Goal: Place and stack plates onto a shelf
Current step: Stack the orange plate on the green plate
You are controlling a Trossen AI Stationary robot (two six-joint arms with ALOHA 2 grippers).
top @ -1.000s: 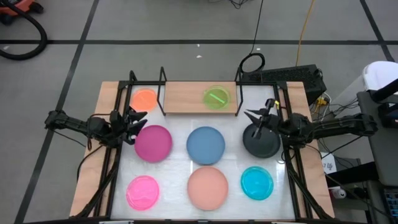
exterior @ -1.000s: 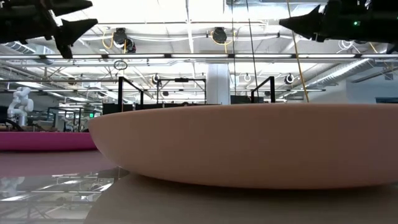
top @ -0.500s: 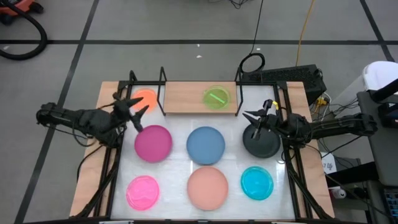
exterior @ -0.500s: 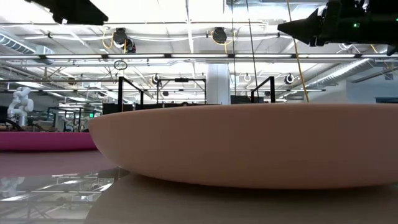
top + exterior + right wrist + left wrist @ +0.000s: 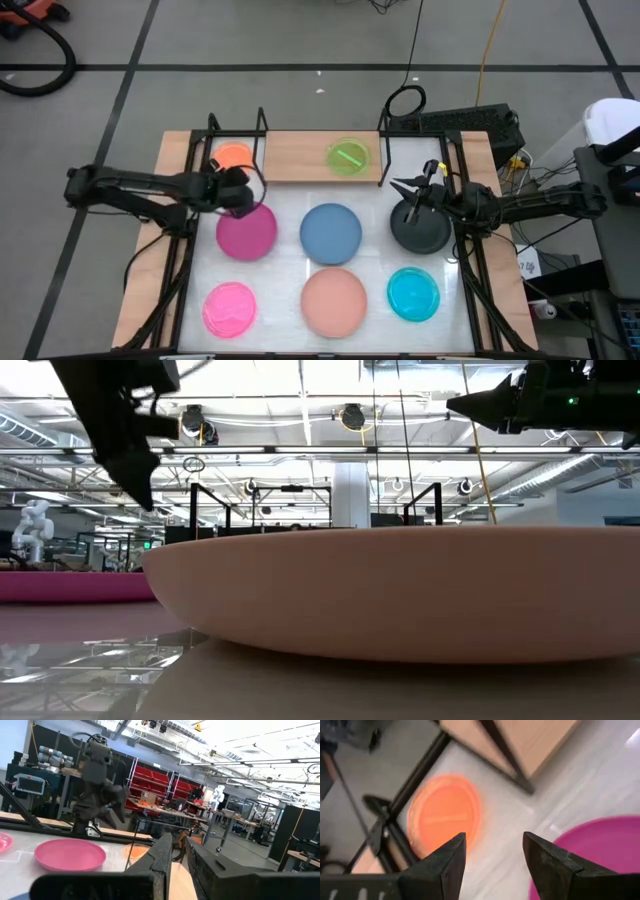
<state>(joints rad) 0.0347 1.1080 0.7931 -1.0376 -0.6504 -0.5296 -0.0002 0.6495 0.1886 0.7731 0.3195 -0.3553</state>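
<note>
My left gripper [image 5: 241, 196] hangs open and points down over the far edge of the magenta plate [image 5: 247, 231], just near of the orange plate [image 5: 445, 815]. The orange plate lies flat on the table left of the shelf [image 5: 300, 158]. A small green plate [image 5: 348, 157] lies on the shelf board. Blue [image 5: 331, 232], black [image 5: 421, 230], pink [image 5: 230, 308], salmon [image 5: 334, 302] and cyan [image 5: 413, 294] plates lie flat on the white tabletop. My right gripper [image 5: 403, 186] is shut, holds nothing, and hovers over the black plate's far edge.
Thin black rod uprights [image 5: 262, 125] stand at the shelf's ends, close to my left gripper. Black frame rails [image 5: 178, 270] run along the table's left and right sides. The salmon plate [image 5: 400, 590] fills the low view. Bare tabletop shows between the plates.
My left gripper has swung a little toward the table's right and down, and tipped over from about level to pointing down above the magenta plate's far edge. It has stayed open. No plate has moved.
</note>
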